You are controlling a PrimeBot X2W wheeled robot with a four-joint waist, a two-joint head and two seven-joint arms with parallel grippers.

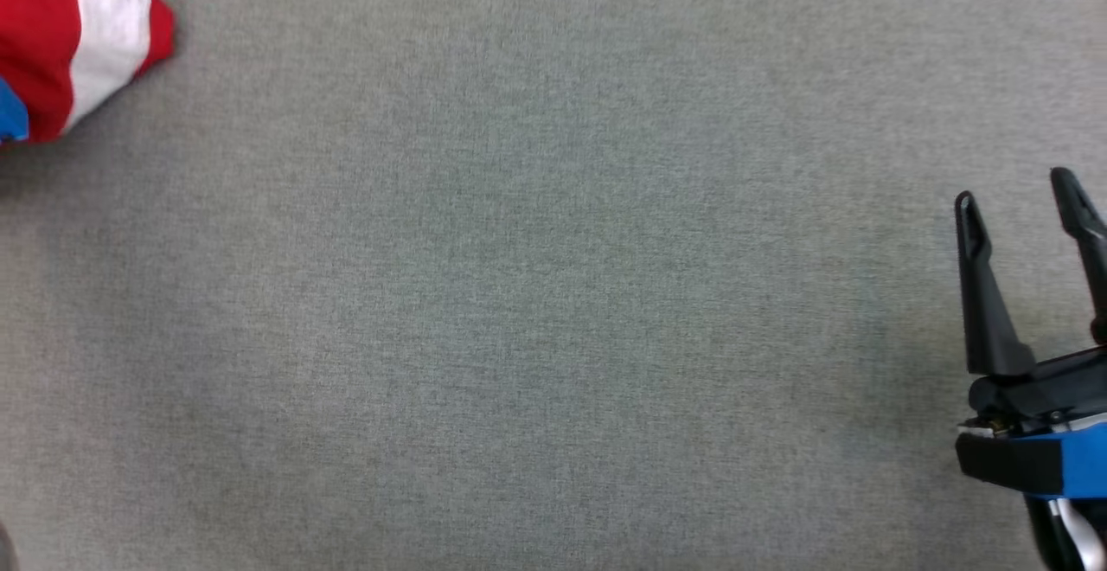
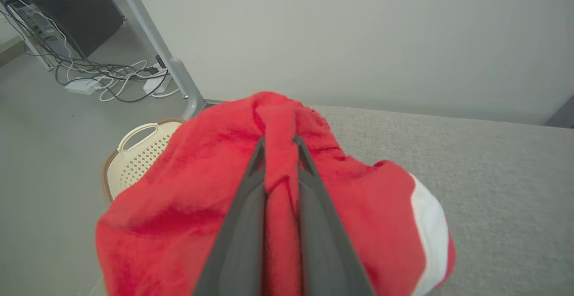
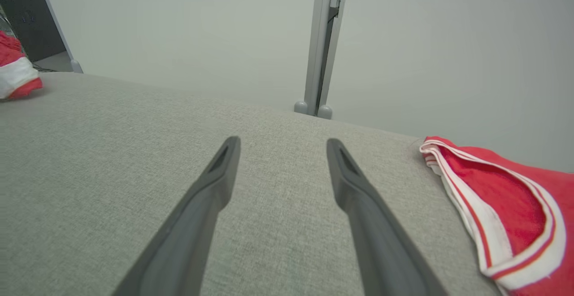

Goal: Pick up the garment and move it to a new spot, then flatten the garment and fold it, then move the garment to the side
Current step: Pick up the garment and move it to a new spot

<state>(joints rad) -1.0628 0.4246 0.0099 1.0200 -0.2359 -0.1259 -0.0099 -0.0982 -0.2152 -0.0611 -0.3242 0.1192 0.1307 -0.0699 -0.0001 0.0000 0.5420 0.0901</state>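
From the head view the garment (image 1: 82, 35) sits in the far upper-left corner of the grey table (image 1: 553, 311), a red heap with a white band, while the right gripper (image 1: 1014, 187) hovers at the lower right, well apart from it, fingers spread and empty. In the left wrist view the left gripper (image 2: 279, 142) is pinched on a raised ridge of red cloth near the top of the heap, and the fabric bulges out on both sides of the fingers; the bundle lies at the table's edge, with a cream basket (image 2: 136, 152) on the floor beyond. In the right wrist view the right gripper (image 3: 282, 142) stands wide over bare table; the garment (image 3: 13, 69) is at the far left, and a second red garment (image 3: 502, 206) with white trim lies at the right. The cloth looks soft, fleecy and light — it should sag and trail once lifted, not slip. One pinch on a mid-fold will probably only carry it bunched; flattening likely calls for hems or corners.
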